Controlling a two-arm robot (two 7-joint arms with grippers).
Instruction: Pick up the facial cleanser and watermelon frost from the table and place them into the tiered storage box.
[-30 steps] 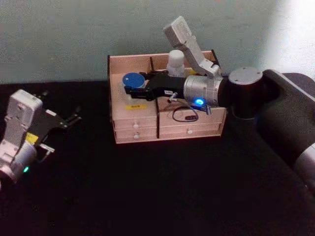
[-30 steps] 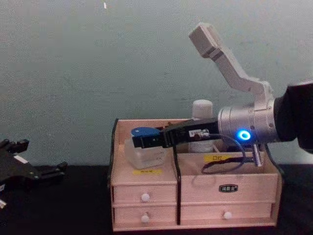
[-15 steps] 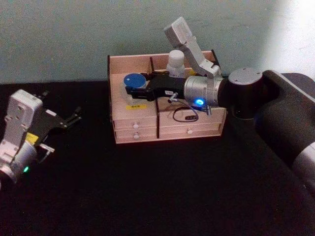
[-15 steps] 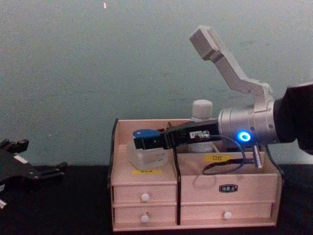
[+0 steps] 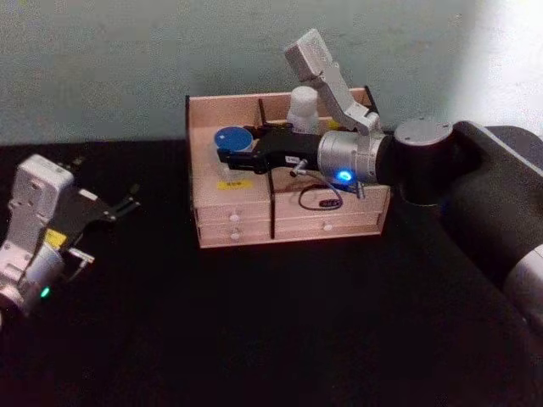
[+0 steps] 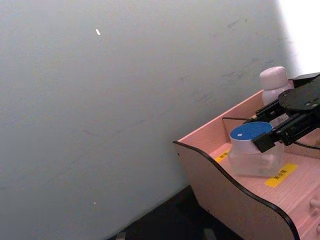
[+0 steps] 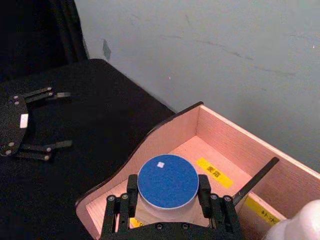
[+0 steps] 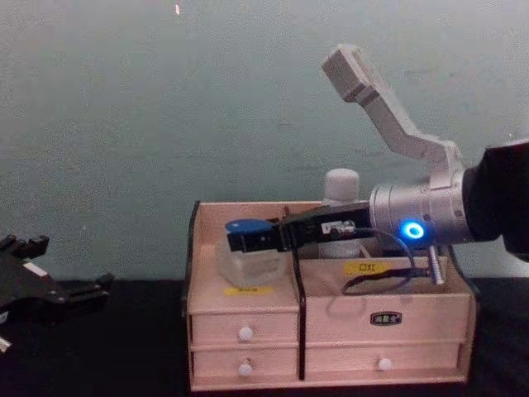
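The watermelon frost (image 7: pixel 167 181), a frosted jar with a blue lid (image 5: pixel 229 137), stands in the front left compartment of the tiered storage box (image 5: pixel 229 103), a pale wooden organiser with drawers (image 8: pixel 248 327). My right gripper (image 7: pixel 168 194) reaches in from the right and is shut on the jar, one finger on each side of the lid (image 8: pixel 248 240). The facial cleanser (image 5: pixel 304 103), a white bottle with a rounded cap (image 8: pixel 341 186), stands upright in the back right compartment behind my right arm. My left gripper (image 5: pixel 127 203) rests open above the black table at the far left.
The box (image 6: pixel 215 185) stands on a black table (image 5: pixel 280 322) against a pale green wall. A small black cable loops under my right wrist (image 5: pixel 318 199) over the box's front right section. The left gripper (image 7: pixel 64 119) lies well apart from the box.
The right gripper and the jar have edged a touch toward the box's middle divider. The left arm has barely moved.
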